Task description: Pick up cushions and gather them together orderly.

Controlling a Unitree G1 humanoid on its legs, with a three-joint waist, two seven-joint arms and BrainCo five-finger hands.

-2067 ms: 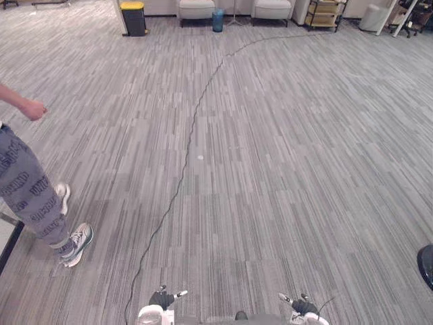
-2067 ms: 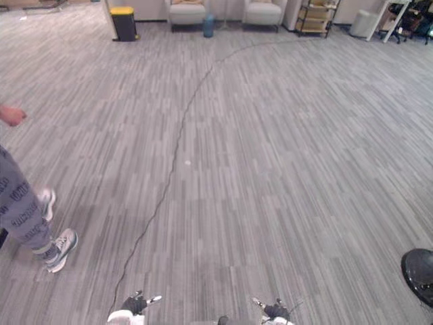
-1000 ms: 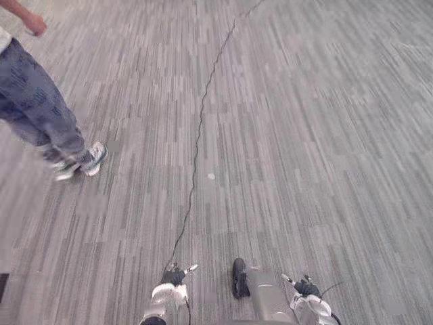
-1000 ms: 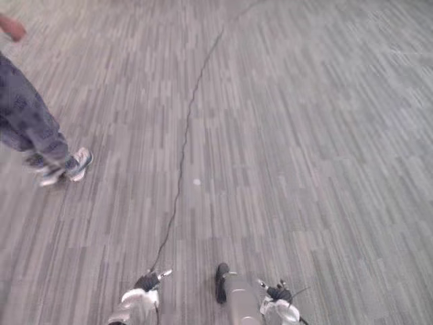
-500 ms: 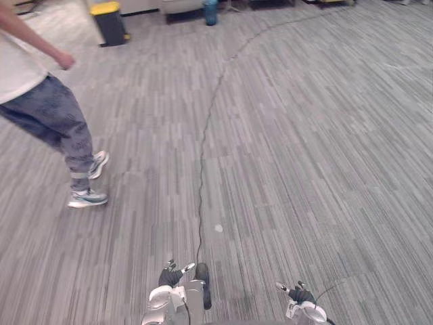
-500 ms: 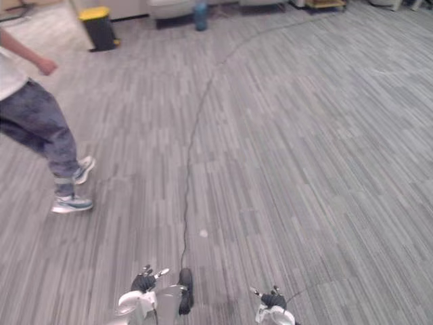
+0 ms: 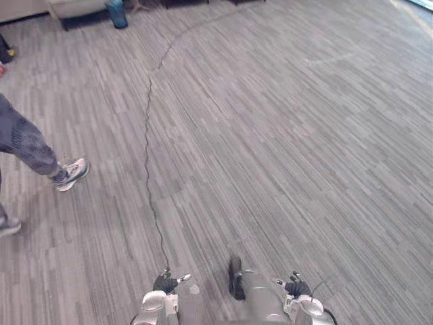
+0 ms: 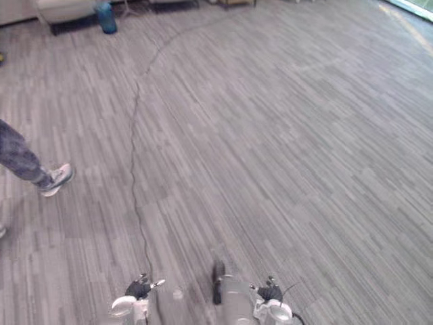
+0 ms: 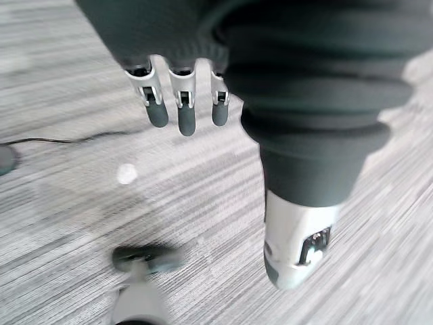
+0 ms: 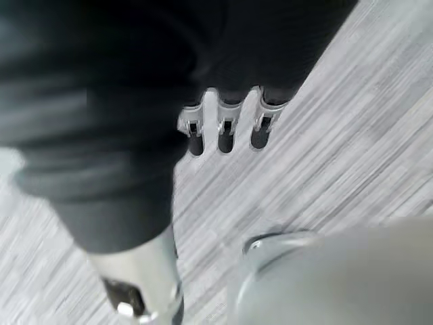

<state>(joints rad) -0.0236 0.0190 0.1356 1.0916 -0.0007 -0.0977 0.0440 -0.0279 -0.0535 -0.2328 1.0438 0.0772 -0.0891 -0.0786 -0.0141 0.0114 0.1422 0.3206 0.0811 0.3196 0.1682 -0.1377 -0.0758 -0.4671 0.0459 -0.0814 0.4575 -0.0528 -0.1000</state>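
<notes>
Grey striped carpet floor (image 7: pixel 284 135) runs from near edge to far edge, planks of tone laid in the same direction.

Person at left, cut off by the frame: one leg in dark patterned trousers (image 7: pixel 24 142), heel lifted, in a grey-and-white sneaker (image 7: pixel 73 172); second shoe (image 7: pixel 8 225) nearer, at the left edge.

Pale padded seat (image 7: pixel 74 7) at far left, mostly cropped. Whether a cushion lies on it cannot be told. Blue cylindrical container (image 7: pixel 118 13) stands on the floor just right of it.

Left robot hand (image 7: pixel 166 281) low at the near edge, left of centre. In its wrist view the fingers (image 9: pixel 179 112) hang straight and slightly apart over bare carpet, thumb (image 9: pixel 298 250) off to one side, nothing between them.

Right robot hand (image 7: pixel 296 288) at the near edge, right of centre (much the same pose as the left). Fingers (image 10: pixel 226 132) straight, side by side, spread loosely, carrying nothing.

Small white speck (image 9: pixel 126 174) on the carpet beneath the left hand.
</notes>
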